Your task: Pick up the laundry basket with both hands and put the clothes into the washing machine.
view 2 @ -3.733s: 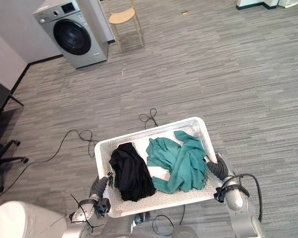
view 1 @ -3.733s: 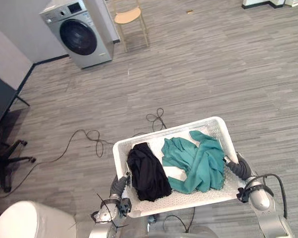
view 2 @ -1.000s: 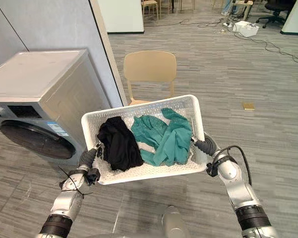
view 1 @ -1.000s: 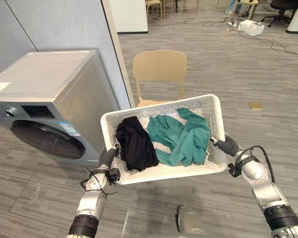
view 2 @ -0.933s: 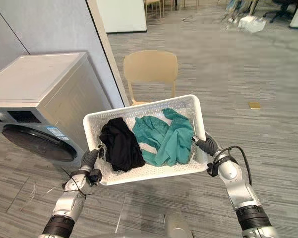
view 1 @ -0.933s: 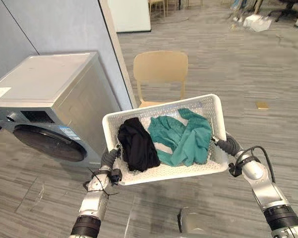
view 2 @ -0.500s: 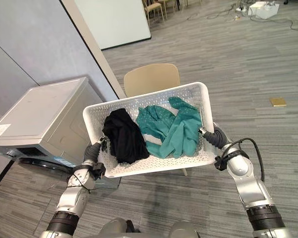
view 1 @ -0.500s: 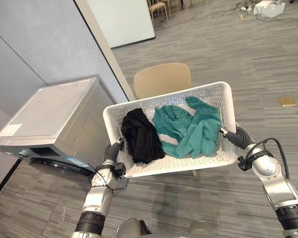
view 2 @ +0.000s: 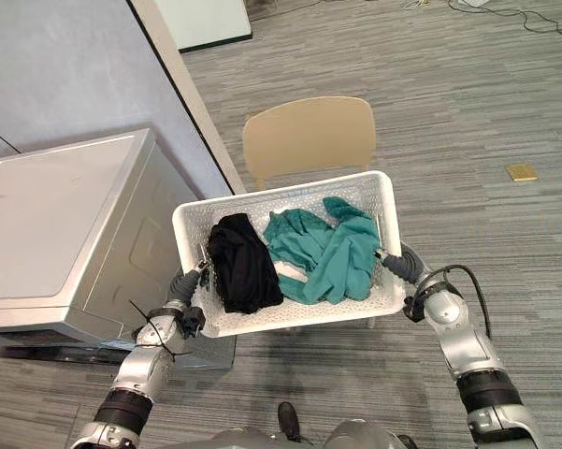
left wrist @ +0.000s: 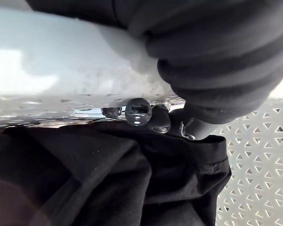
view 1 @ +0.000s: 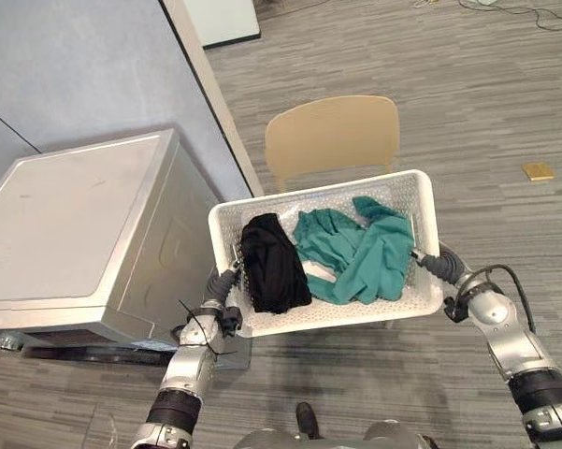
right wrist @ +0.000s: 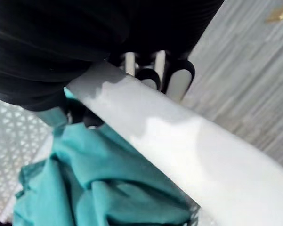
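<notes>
Note the white perforated laundry basket point(view 1: 346, 316), carried off the floor just right of the washing machine point(view 1: 75, 243) and on the near side of the tan chair point(view 1: 332, 136). You can see a crumpled black garment point(view 1: 271, 273) in its left half and a teal garment point(view 1: 365, 262) in its right half. The left hand point(view 1: 221, 284) and the right hand point(view 1: 439, 266) each curl round an end rim.
</notes>
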